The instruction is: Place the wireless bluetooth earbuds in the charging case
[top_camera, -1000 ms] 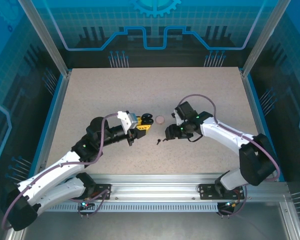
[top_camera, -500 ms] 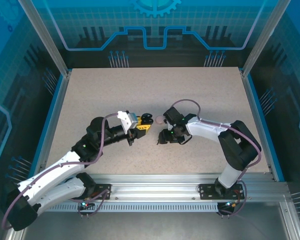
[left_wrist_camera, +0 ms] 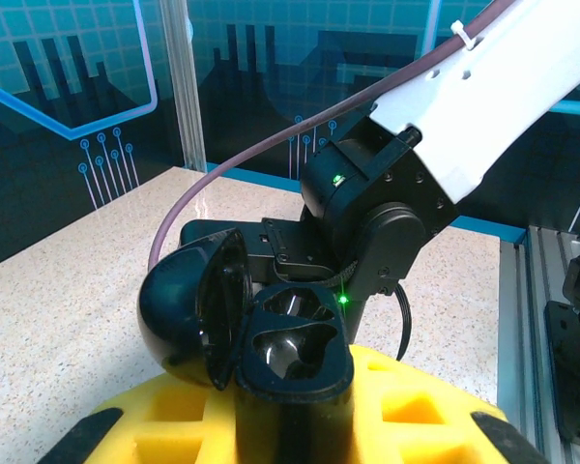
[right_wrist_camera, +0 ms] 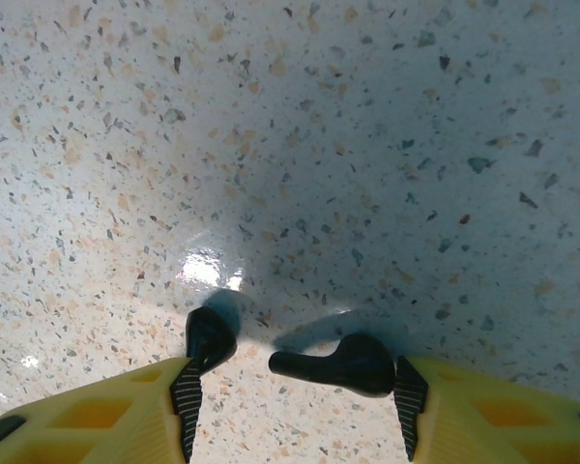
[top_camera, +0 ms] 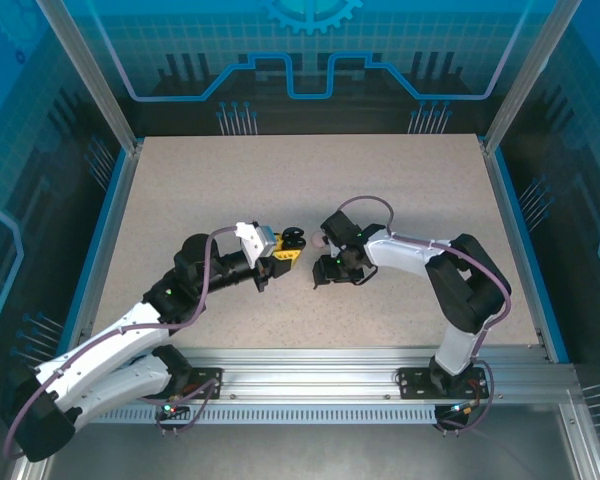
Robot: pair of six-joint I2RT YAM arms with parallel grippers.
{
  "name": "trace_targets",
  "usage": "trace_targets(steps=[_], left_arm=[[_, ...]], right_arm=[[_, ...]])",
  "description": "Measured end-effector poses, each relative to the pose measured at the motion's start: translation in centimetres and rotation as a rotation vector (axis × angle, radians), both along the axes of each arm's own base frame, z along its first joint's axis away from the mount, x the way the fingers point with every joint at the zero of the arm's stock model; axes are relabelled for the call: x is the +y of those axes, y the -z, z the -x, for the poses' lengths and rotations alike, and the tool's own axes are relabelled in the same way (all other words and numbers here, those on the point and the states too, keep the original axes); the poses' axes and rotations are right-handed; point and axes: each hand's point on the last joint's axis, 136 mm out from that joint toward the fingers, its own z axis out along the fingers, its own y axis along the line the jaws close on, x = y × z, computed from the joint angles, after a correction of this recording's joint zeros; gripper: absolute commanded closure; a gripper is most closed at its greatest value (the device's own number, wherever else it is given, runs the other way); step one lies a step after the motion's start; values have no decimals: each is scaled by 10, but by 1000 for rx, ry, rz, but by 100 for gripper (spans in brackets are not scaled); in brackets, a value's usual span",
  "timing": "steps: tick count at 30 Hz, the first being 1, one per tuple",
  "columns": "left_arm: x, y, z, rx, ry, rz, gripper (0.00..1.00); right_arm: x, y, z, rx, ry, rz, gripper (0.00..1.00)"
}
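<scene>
My left gripper (top_camera: 288, 246) is shut on the black charging case (left_wrist_camera: 292, 350) and holds it upright between its yellow fingers (left_wrist_camera: 435, 416). The case lid (left_wrist_camera: 188, 314) is swung open to the left, and both wells look empty. Two black earbuds lie on the table just right of the case. My right gripper (top_camera: 320, 277) points down over them. In the right wrist view it (right_wrist_camera: 295, 398) is open, straddling both. One earbud (right_wrist_camera: 210, 336) sits at the tip of the left finger. The other earbud (right_wrist_camera: 346, 364) lies on its side against the right pad (right_wrist_camera: 404, 396).
The speckled table (top_camera: 280, 180) stretches away behind both arms. My right wrist (left_wrist_camera: 377, 222) hangs close behind the open case, so the two grippers are only a short gap apart. Blue walls and metal posts (top_camera: 90, 80) ring the table.
My right arm has swung left, toward the case and over the black earbuds, and its jaws have narrowed a little. The left arm and the case have stayed put.
</scene>
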Motion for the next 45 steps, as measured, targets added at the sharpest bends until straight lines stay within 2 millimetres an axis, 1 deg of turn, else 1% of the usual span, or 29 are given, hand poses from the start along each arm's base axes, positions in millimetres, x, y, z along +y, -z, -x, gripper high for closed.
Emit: trace_targets(steps=[6,12,20,29,32,38,45], left_arm=[[1,0,0,-1,-3,0,99],[2,0,0,1,-10,-3,98],[2,2,0,8,-11,-8,98],[2,4,0,13,-11,-12,98],[2,4,0,13,-11,-12,98],[2,4,0,13,-11,-12,98],[2,4,0,14,-11,-13,98]], right_arm=[[7,-5,-6,-18,-9,-14,43],[13,-4,-12,-24,-28,-15,46],[9,-2,-14,-29,-26,8,49],[6,-2,-16,-28,-13,10,64],[3,-2,-19,-29,-7,11,72],[-1,-1,-21,-27,7,12,77],[-3,-2,-22,-31,4,15,86]])
